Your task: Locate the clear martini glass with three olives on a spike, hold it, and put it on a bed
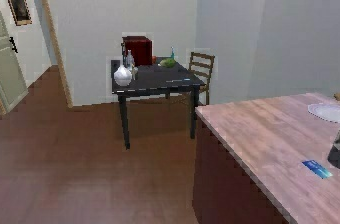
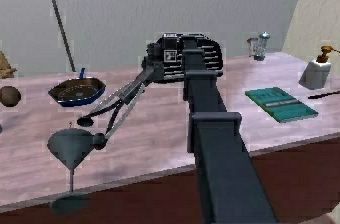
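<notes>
Arm side view showed the martini glass (image 2: 71, 150) hanging upright in the air in front of the near edge of the bench (image 2: 28, 140), left of the arm, with the claw (image 2: 95, 132) close by its bowl; the claw held the glass. The glass was a clear, greyish cone on a thin stem and round foot. It was judged light, slippery and fragile, best taken at the stem under the bowl.

Even, moderately bright light — soft, faint shadows
</notes>
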### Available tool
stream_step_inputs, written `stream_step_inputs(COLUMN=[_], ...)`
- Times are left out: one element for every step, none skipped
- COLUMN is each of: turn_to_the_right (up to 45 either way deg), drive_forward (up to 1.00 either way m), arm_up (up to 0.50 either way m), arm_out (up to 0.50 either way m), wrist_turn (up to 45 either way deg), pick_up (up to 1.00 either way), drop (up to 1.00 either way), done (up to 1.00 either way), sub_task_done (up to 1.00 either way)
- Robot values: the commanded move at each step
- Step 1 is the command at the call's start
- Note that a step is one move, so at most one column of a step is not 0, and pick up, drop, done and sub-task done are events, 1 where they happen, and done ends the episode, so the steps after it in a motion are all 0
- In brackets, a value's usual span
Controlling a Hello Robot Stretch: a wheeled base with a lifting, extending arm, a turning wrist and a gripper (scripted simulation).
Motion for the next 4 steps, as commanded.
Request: stream_step_inputs(turn_to_the_right=[0.0, -33.0, 0.0, 0.0], drive_forward=[0.0, 0.0, 1.0, 1.0], arm_up=[0.0, 0.0, 0.0, 0.0], arm_out=[-0.4, 0.0, 0.0, 0.0], wrist_turn=[0.0, 0.0, 0.0, 0.0], pick_up=[0.0, 0.0, 0.0, 0.0], drop=[0.0, 0.0, 0.0, 0.0], done=[0.0, 0.0, 0.0, 0.0], sub_task_done=[0.0, 0.0, 0.0, 0.0])
